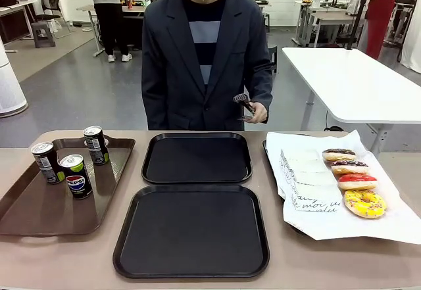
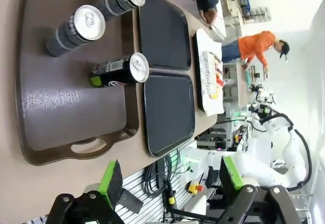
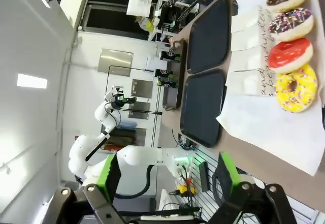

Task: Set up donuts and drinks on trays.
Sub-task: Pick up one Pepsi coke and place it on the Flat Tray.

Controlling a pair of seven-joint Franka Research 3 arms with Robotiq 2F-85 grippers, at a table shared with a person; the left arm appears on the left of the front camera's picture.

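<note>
Black trays (image 1: 197,159) both bare, cans (image 1: 78,175) on brown tray (image 1: 33,204), four donuts (image 1: 356,182) on white paper (image 1: 329,223), left gripper (image 2: 170,179) and right gripper (image 3: 167,174) jaws apart, empty: nothing placed, everything left.

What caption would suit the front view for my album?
Two black trays lie between three cans and four donuts; a person holds tongs.

Tan table (image 1: 329,264), brown tray (image 1: 39,204), two black trays (image 1: 191,231), paper-covered tray (image 1: 266,155)
</note>
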